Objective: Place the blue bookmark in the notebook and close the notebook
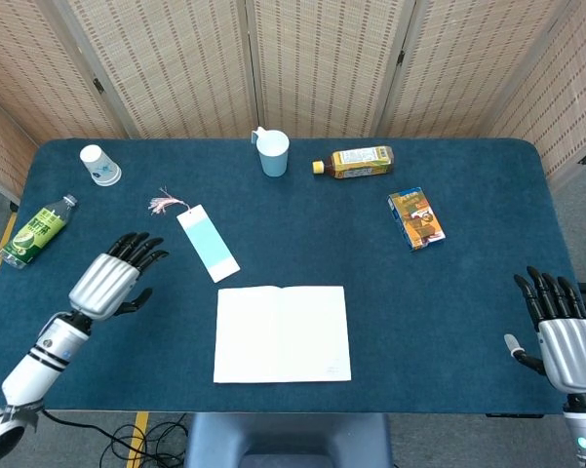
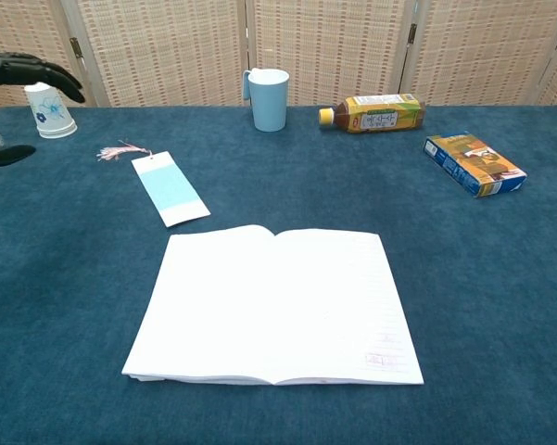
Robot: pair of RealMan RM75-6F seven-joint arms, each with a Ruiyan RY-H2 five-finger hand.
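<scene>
The blue bookmark (image 1: 208, 243) (image 2: 170, 188), pale blue with a pink tassel at its far end, lies flat on the table left of centre. The open white notebook (image 1: 282, 333) (image 2: 276, 304) lies spread near the front edge. My left hand (image 1: 113, 278) hovers over the table left of the bookmark, fingers spread toward it and holding nothing; the chest view shows only its dark fingertips (image 2: 37, 72) at the left border. My right hand (image 1: 558, 328) stays at the table's right front corner, fingers apart and empty.
Along the back stand a paper cup (image 1: 98, 165), a light-blue mug (image 1: 272, 152) and a lying yellow tea bottle (image 1: 354, 162). A green bottle (image 1: 37, 230) lies at the left edge. A snack box (image 1: 416, 218) lies right of centre.
</scene>
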